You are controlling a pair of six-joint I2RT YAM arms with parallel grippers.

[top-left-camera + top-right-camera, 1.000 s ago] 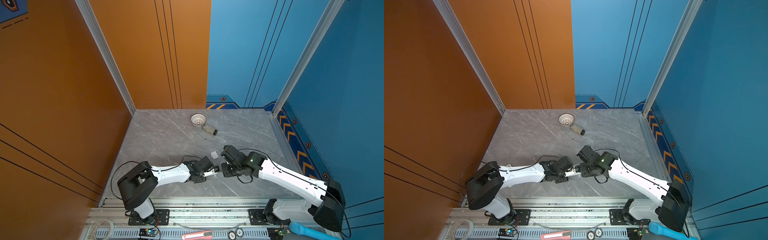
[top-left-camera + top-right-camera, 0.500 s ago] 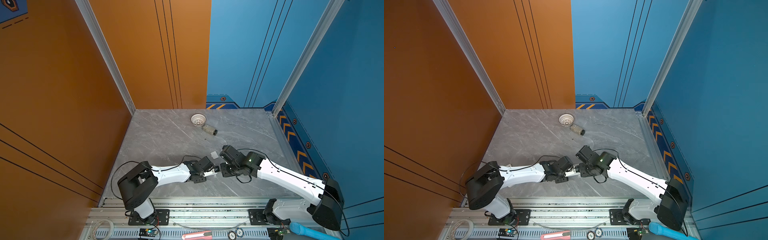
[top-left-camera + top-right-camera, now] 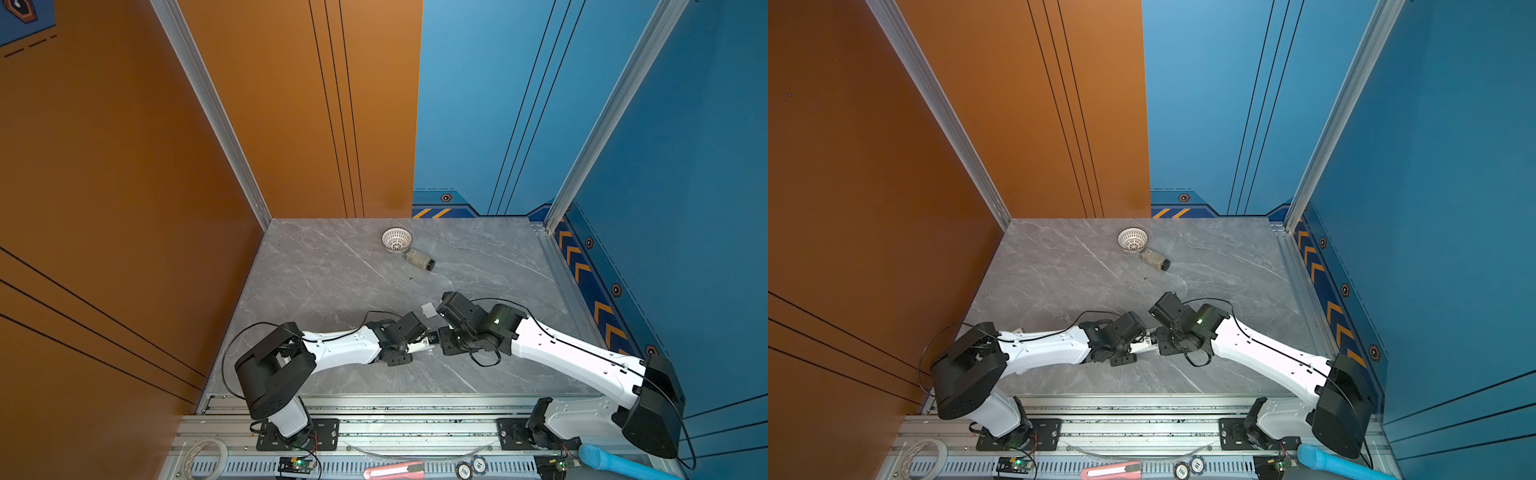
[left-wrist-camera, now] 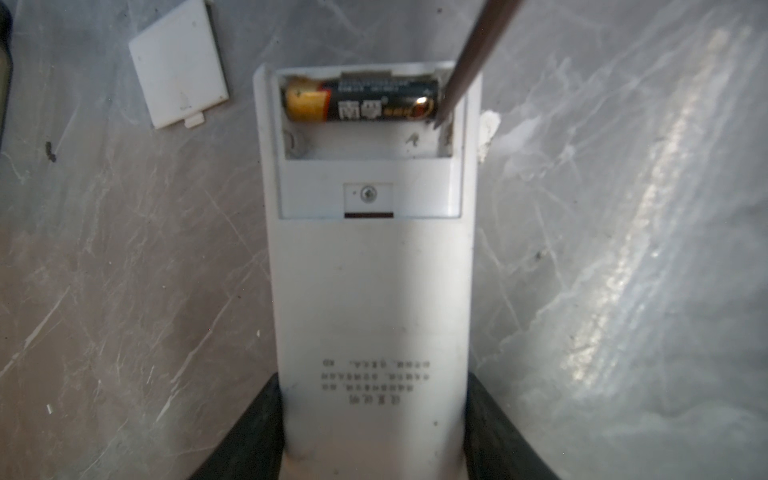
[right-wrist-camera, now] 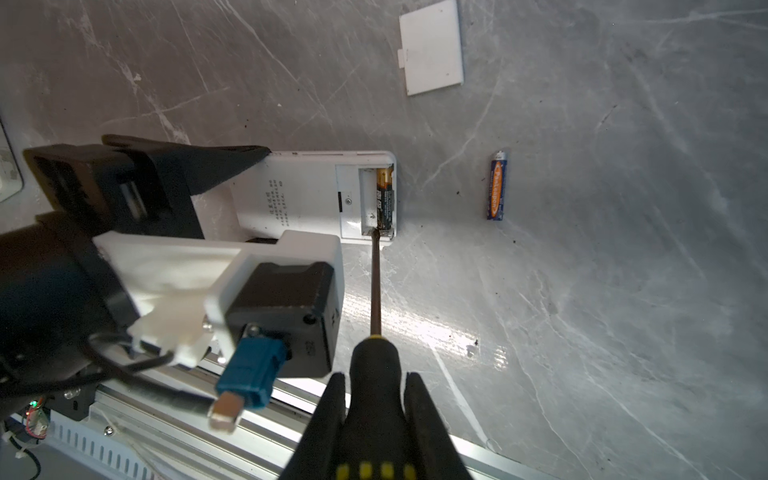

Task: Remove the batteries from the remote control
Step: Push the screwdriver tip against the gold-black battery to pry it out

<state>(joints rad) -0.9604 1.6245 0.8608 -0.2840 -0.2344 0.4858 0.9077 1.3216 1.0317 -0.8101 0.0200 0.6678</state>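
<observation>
Find white remote control [image 4: 370, 291] lying back-up on grey marble desk [image 4: 124, 291], pinched at its printed end by left end effector [image 4: 374, 440]. See battery bay open, with white cover [image 4: 178, 62] loose on desk near it. Count one black-and-gold battery [image 4: 360, 101] seated crosswise in bay, in the slot nearest remote's end. Spot blue-and-orange battery [image 5: 497, 185] flat on desk, apart from remote. Note right end effector [image 5: 376, 415] clamped on black handle of screwdriver [image 5: 376, 291], shaft tip down in bay corner at seated battery's end.
</observation>
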